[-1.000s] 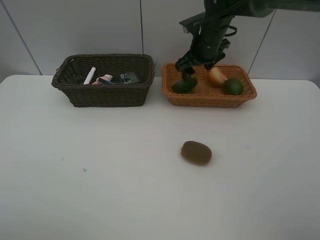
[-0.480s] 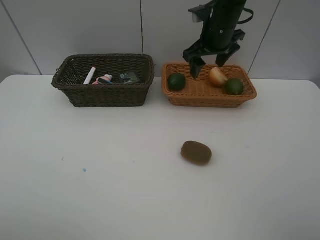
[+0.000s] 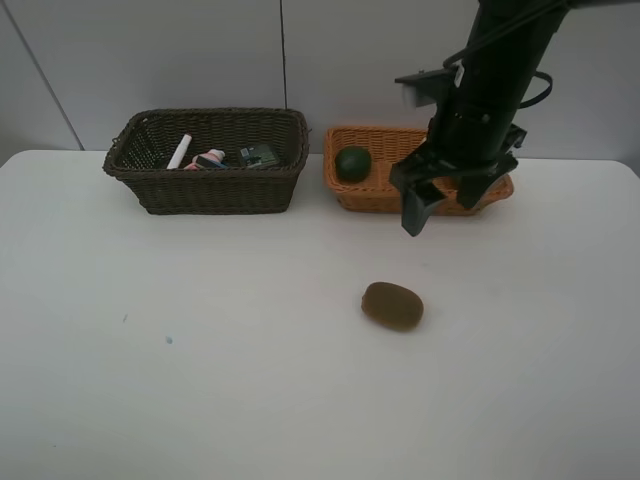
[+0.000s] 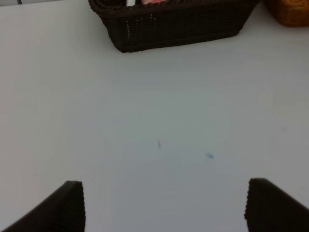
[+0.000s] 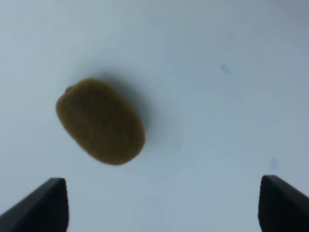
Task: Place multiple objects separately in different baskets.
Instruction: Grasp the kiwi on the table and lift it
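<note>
A brown kiwi [image 3: 392, 305] lies alone on the white table; in the right wrist view the kiwi [image 5: 100, 121] sits ahead of the fingers, left of centre. My right gripper [image 3: 440, 208] hangs open above the table, just in front of the light orange basket [image 3: 365, 198], and its arm hides much of that basket. A dark green avocado half [image 3: 352, 162] rests in the orange basket's left end. The dark brown basket [image 3: 210, 190] holds a white marker [image 3: 179, 151], a pink bottle [image 3: 212, 157] and a dark green box-like item. My left gripper [image 4: 164, 212] stands open and empty over bare table.
Both baskets stand side by side at the table's far edge against a pale wall. In the left wrist view the dark basket [image 4: 174, 29] is ahead and the orange basket's corner [image 4: 292, 12] shows beside it. Small marks [image 3: 168, 340] dot the tabletop.
My right gripper has risen from the orange basket, leaving the avocado half there, and has swung forward and down toward the kiwi. The left gripper has not moved.
</note>
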